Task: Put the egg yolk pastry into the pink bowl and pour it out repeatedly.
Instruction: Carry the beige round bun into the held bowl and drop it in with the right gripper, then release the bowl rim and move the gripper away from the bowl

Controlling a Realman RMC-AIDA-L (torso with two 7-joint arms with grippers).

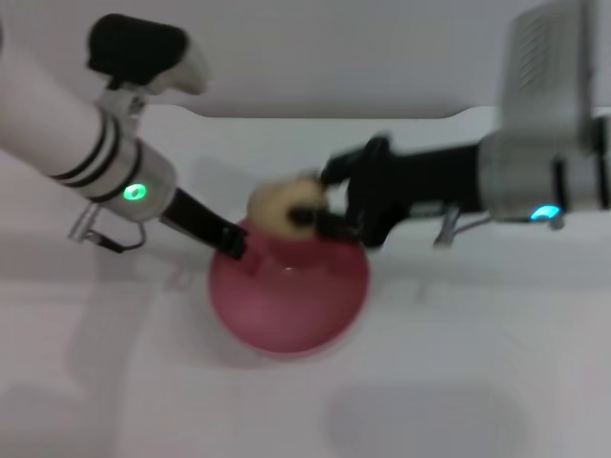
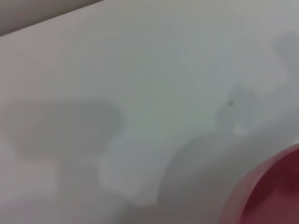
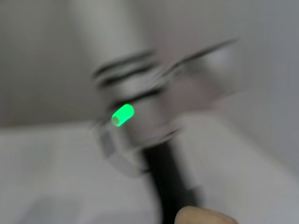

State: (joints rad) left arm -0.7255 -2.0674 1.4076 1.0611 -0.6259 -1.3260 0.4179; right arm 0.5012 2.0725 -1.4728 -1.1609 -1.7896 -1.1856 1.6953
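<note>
Bowl (image 1: 289, 301), pink and glossy, sits on the white table (image 1: 458, 382) at the middle of the head view; its rim also shows in the left wrist view. Left gripper (image 1: 232, 243) reaches in from 10 o'clock and is clamped on the bowl's rim at 10 o'clock. Right gripper (image 1: 320, 198) comes in from 3 o'clock, closed on the pastry (image 1: 279, 203), which hangs just above the bowl's rim at 12 o'clock

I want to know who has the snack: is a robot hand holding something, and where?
The right gripper pinches the small pale beige-yellow egg yolk pastry by its side; the left gripper clamps the glossy pink bowl at its rim.
</note>
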